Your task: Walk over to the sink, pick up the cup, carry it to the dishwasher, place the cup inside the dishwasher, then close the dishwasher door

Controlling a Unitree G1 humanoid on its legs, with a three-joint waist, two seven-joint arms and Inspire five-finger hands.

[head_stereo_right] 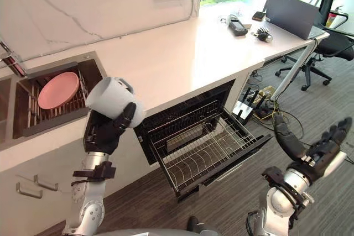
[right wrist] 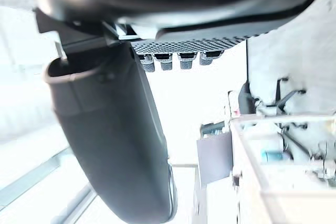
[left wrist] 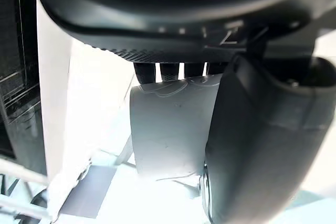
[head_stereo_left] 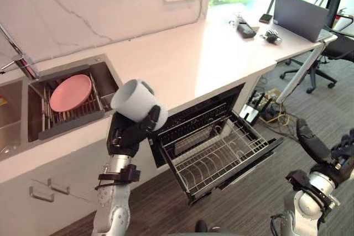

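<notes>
My left hand point(head_stereo_left: 128, 134) is shut on a white cup point(head_stereo_left: 135, 100), held tilted in front of the counter edge, between the sink and the dishwasher. The left wrist view shows the cup point(left wrist: 168, 129) gripped between the fingers and the thumb. The dishwasher point(head_stereo_left: 207, 136) stands open under the counter, its door point(head_stereo_left: 260, 158) folded down and the wire rack point(head_stereo_left: 213, 153) pulled out with nothing in it, just right of the cup. My right hand point(head_stereo_right: 326, 147) hangs open at the far right above the floor, away from the dishwasher.
A pink plate point(head_stereo_left: 71, 92) lies on the drying rack in the sink point(head_stereo_left: 33, 131) at the left. The white counter point(head_stereo_left: 188, 59) carries small items and a laptop point(head_stereo_left: 298, 15) at the far right. An office chair point(head_stereo_left: 326, 53) stands beyond.
</notes>
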